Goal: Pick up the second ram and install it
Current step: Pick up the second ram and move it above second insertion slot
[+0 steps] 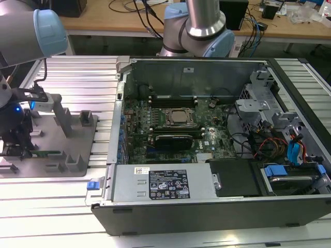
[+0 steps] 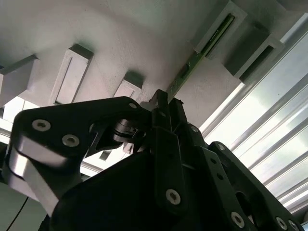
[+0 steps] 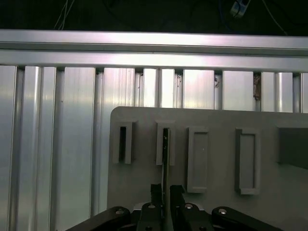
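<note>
Gripper sits closest to the lens in both wrist views, jaws pulled in narrow and pinching the near end of the second ram. The stick stands on edge with its far end seated in a gray holder block on the fixture plate, so I read it as grasped but not lifted. The motherboard in the open PC case is well apart. Lift, carry and seating not done yet.

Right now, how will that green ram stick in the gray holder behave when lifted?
The second ram looks thin and flat, so it is probably light and stiff. Slotted in its gray holder, it may bind or bend if tilted.
</note>
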You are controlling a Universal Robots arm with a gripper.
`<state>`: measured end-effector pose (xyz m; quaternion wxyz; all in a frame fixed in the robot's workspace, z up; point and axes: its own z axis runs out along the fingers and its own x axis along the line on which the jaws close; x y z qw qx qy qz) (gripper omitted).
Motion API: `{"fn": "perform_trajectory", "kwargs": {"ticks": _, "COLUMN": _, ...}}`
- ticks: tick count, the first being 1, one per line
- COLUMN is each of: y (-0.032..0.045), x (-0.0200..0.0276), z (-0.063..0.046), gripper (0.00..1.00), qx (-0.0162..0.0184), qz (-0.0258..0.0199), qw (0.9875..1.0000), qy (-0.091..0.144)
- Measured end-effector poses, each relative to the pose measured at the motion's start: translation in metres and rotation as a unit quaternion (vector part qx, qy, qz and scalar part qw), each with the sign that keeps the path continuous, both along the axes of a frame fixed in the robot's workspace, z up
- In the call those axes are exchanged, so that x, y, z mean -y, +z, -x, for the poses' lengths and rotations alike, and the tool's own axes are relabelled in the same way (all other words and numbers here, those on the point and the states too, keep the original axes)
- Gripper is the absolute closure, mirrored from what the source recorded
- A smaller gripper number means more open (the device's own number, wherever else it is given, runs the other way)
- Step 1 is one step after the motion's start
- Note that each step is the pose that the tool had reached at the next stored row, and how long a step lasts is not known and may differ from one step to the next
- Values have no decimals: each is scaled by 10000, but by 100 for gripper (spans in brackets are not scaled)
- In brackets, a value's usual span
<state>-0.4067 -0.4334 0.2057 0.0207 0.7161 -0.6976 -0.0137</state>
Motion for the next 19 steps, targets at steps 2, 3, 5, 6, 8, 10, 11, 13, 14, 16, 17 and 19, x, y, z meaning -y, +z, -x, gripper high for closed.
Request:
{"fn": "perform_trajectory", "kwargs": {"ticks": 2, "y": 2, "x": -1, "z": 0, "gripper": 81, "qx": 0, "qz": 1, "qw": 10000, "qy": 0}}
{"fn": "perform_trajectory", "kwargs": {"ticks": 3, "y": 8, "x": -1, "z": -1, "gripper": 81, "qx": -1, "qz": 1, "qw": 10000, "qy": 0}}
{"fn": "perform_trajectory", "kwargs": {"ticks": 5, "y": 15, "x": -1, "z": 0, "gripper": 81, "qx": 0, "qz": 0, "qw": 10000, "qy": 0}}
{"fn": "perform_trajectory", "kwargs": {"ticks": 6, "y": 16, "x": -4, "z": 1, "gripper": 81, "qx": -1, "qz": 1, "qw": 10000, "qy": -1}}
{"fn": "perform_trajectory", "kwargs": {"ticks": 8, "y": 16, "x": -6, "z": 0, "gripper": 81, "qx": 0, "qz": 1, "qw": 10000, "qy": 0}}
{"fn": "perform_trajectory", "kwargs": {"ticks": 10, "y": 16, "x": -7, "z": 0, "gripper": 81, "qx": 0, "qz": 0, "qw": 10000, "qy": 0}}
{"fn": "perform_trajectory", "kwargs": {"ticks": 11, "y": 16, "x": -7, "z": 0, "gripper": 81, "qx": 0, "qz": 0, "qw": 10000, "qy": 0}}
{"fn": "perform_trajectory", "kwargs": {"ticks": 13, "y": 15, "x": -7, "z": 0, "gripper": 81, "qx": 0, "qz": 0, "qw": 10000, "qy": 0}}
{"fn": "perform_trajectory", "kwargs": {"ticks": 14, "y": 16, "x": -8, "z": 0, "gripper": 81, "qx": 0, "qz": 0, "qw": 10000, "qy": 0}}
{"fn": "perform_trajectory", "kwargs": {"ticks": 16, "y": 16, "x": -9, "z": 0, "gripper": 89, "qx": 0, "qz": 0, "qw": 10000, "qy": 0}}
{"fn": "perform_trajectory", "kwargs": {"ticks": 17, "y": 16, "x": -9, "z": 0, "gripper": 91, "qx": 0, "qz": 1, "qw": 10000, "qy": 0}}
{"fn": "perform_trajectory", "kwargs": {"ticks": 19, "y": 16, "x": -10, "z": 0, "gripper": 91, "qx": 0, "qz": 1, "qw": 10000, "qy": 0}}
